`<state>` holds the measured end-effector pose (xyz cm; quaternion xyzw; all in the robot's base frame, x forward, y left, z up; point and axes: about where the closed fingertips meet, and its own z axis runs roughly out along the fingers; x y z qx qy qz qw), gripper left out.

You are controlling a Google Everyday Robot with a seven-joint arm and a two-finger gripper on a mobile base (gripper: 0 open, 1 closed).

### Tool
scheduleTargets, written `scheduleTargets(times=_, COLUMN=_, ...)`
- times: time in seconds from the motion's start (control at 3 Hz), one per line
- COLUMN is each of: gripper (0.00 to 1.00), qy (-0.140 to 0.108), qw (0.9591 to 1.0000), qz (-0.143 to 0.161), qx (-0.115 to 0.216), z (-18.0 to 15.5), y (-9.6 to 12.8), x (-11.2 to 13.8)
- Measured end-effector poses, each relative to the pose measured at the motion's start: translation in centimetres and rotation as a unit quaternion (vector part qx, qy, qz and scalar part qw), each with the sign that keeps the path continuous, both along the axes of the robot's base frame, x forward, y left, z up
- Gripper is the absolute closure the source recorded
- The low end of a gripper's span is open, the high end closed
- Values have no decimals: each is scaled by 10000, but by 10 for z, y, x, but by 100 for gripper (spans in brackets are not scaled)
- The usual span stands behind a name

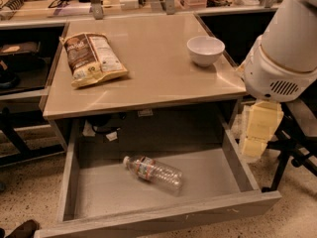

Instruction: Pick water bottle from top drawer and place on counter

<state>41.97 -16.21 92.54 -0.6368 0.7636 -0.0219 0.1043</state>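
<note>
The water bottle (153, 173) is lying sideways in the open top drawer (101, 195) under our beige surface (158, 78), with speckled floor (25, 197) around. Our end effector (258, 131) is hanging at frame right beside the drawer; we cannot tell its state.
</note>
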Motion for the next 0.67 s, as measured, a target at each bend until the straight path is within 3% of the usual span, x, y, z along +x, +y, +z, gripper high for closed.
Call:
scheduleTargets(times=0.33, gripper=0, qy=441, qw=9988, qz=103, qx=207, z=-32, y=37, x=-17)
scheduleTargets(times=0.67, gripper=0, qy=929, qw=9948, qz=61, qx=408, z=-70, y=71, x=-29)
